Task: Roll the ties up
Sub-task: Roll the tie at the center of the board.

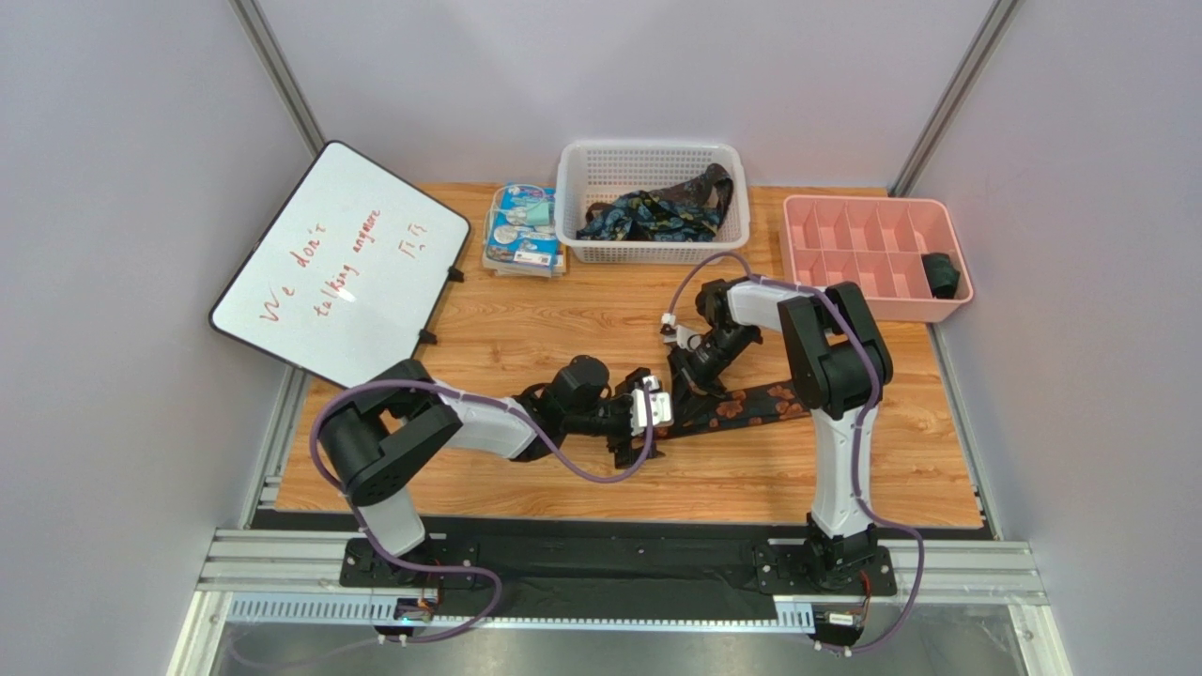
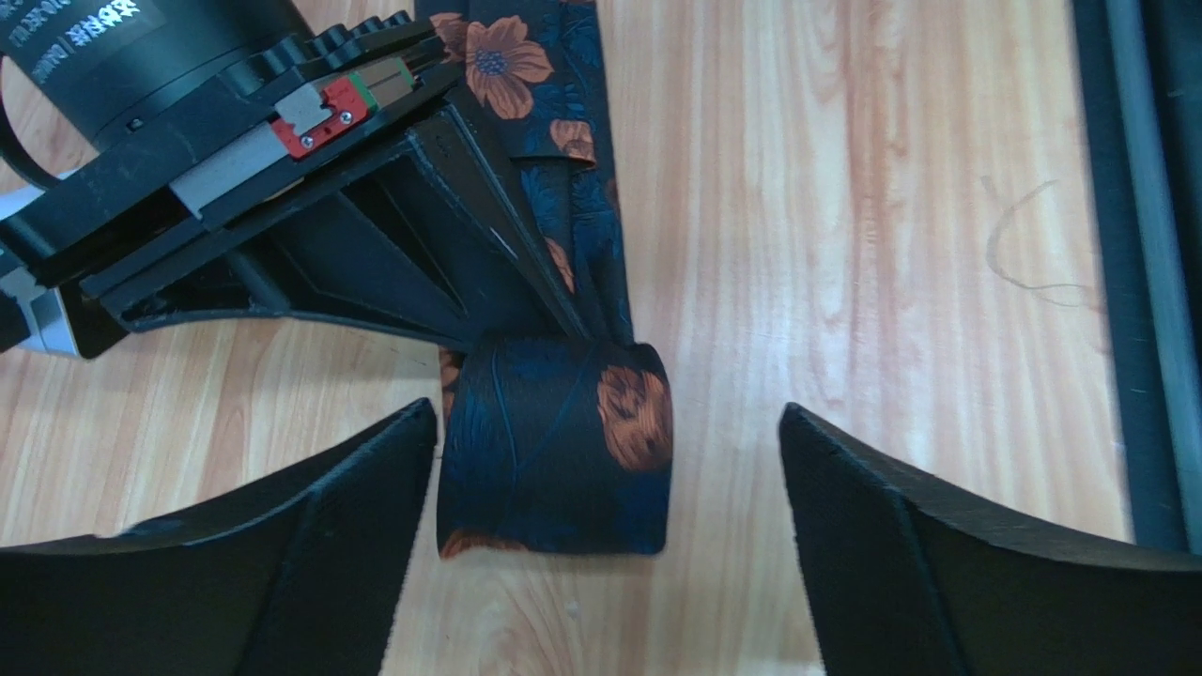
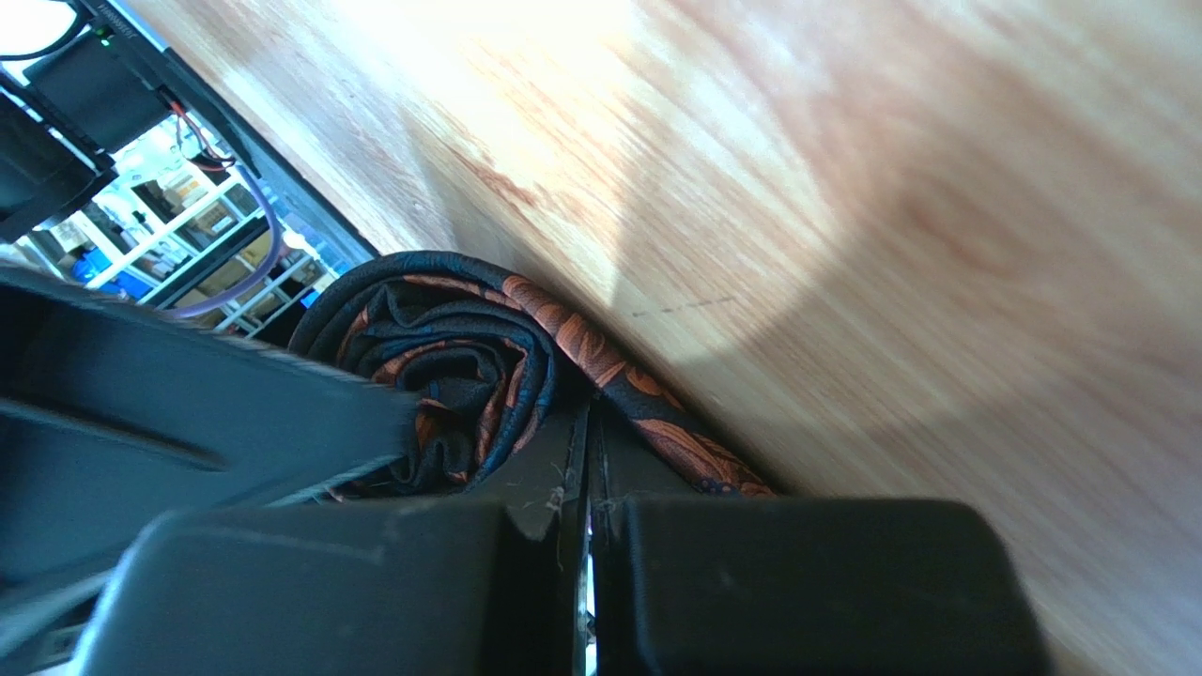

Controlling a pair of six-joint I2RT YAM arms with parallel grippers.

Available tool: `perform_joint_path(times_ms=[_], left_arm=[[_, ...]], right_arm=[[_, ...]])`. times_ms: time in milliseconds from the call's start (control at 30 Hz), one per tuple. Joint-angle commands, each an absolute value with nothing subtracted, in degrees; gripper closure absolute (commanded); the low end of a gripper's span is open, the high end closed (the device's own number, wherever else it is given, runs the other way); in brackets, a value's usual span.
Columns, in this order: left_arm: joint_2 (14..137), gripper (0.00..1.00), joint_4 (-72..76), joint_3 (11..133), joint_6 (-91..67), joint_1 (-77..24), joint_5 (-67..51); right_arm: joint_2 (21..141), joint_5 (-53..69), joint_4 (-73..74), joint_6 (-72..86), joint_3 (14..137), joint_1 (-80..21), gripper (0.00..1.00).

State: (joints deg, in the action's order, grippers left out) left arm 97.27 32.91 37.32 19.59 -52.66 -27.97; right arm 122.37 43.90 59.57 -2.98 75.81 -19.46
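A navy-black tie with orange-brown flowers (image 1: 748, 404) lies flat across the middle of the table. Its near end is wound into a small roll (image 2: 557, 444). My left gripper (image 2: 607, 416) is open, and the roll sits between its fingers, closer to the left one. My right gripper (image 3: 586, 423) is shut, with nothing visibly between its fingers. Its tips press down on the tie right behind the roll (image 3: 452, 366). In the left wrist view the right gripper's fingers (image 2: 494, 240) slant down onto the tie. More ties (image 1: 663, 214) are piled in the white basket.
The white basket (image 1: 652, 148) stands at the back centre, with a blue-white packet (image 1: 522, 226) to its left. A pink divided tray (image 1: 847, 233) at the back right holds a dark roll (image 1: 943, 275). A whiteboard (image 1: 339, 261) leans at the left.
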Motion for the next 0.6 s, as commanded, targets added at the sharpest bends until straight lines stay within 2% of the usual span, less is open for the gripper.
perform_joint_path(times_ms=[0,133,200,233,300,333,433,500,567], left_arm=[[100.98,0.11,38.76,40.95,24.52,-54.31,-23.91],[103.53,0.26,37.36,42.19,24.87,-54.4,-20.57],[103.8,0.37,36.13,42.36,24.79,-54.41,-19.26],[103.8,0.49,33.34,42.71,24.26,-54.49,-17.86],[103.1,0.62,30.6,42.72,23.73,-54.32,-17.14],[102.14,0.74,28.58,42.54,22.95,-54.32,-17.05],[101.08,0.86,23.23,42.8,20.66,-54.23,-17.14],[101.34,0.87,20.58,43.94,19.52,-54.23,-16.79],[101.69,0.89,16.71,45.17,18.55,-54.23,-16.0]], right_arm=[[128.06,37.35,54.67,-1.85,73.48,-20.74,1.0],[127.97,38.05,54.84,-1.93,73.13,-20.74,1.0],[127.53,38.23,54.84,-1.85,72.86,-20.74,1.0],[127.27,38.32,54.84,-1.85,72.86,-20.74,1.0],[126.3,37.97,54.93,-1.85,72.25,-20.39,1.0],[125.95,37.88,54.93,-1.85,71.99,-19.69,1.0],[124.72,39.28,54.84,-1.93,71.28,-17.68,0.95],[123.23,41.3,54.93,-2.11,71.28,-15.4,0.91],[120.69,43.94,55.02,-2.37,71.1,-13.72,0.82]])
